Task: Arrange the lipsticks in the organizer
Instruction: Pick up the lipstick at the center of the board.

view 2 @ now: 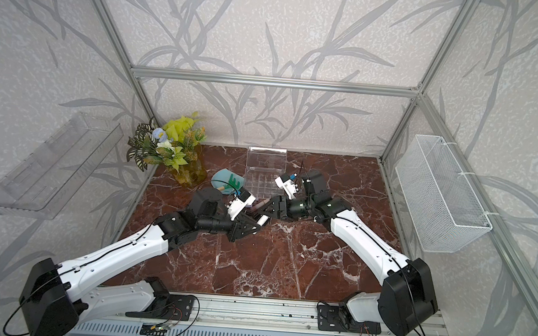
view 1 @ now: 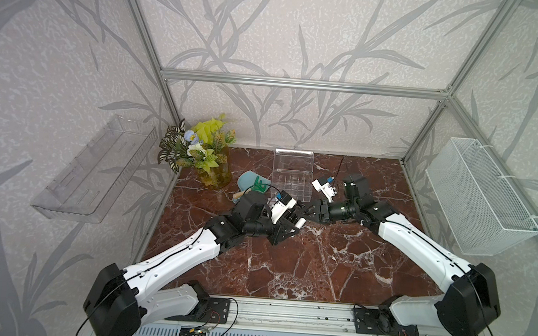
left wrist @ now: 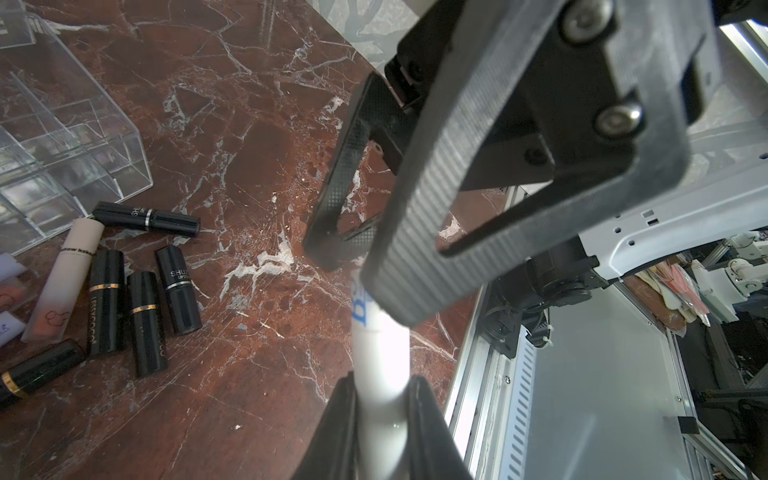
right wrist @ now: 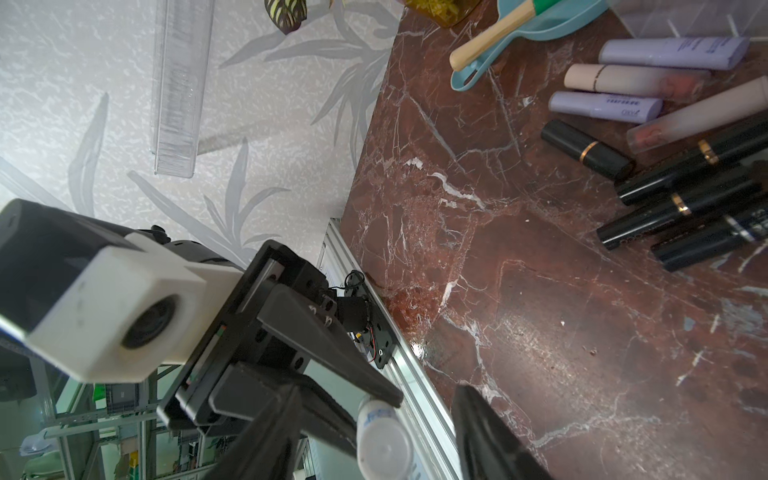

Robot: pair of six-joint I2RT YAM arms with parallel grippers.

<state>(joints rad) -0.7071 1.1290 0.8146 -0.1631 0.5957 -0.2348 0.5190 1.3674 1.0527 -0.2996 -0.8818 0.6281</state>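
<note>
In both top views, mid-frame, the left gripper's (view 1: 296, 224) fingers clamp a white cylindrical lipstick tube (view 2: 262, 221) below the clear plastic grid organizer (view 1: 292, 185). The left wrist view shows black lipsticks (left wrist: 141, 299) lower left on the red marble worktop (left wrist: 249, 124). The right wrist view shows lilac tubes (right wrist: 665, 54), upper right, and the right gripper's (right wrist: 378, 392) fingers apart either side of the white tube.

Tally — five black cylindrical lipstick tubes (left wrist: 106, 303), two lilac plastic tubes (right wrist: 673, 52), two pale pink tubes (right wrist: 636, 79), one white tube (right wrist: 384, 440). One clear plastic gridded organizer (view 1: 292, 183), one white wire mesh basket (view 1: 482, 198), one clear wall tray (view 1: 93, 168).
</note>
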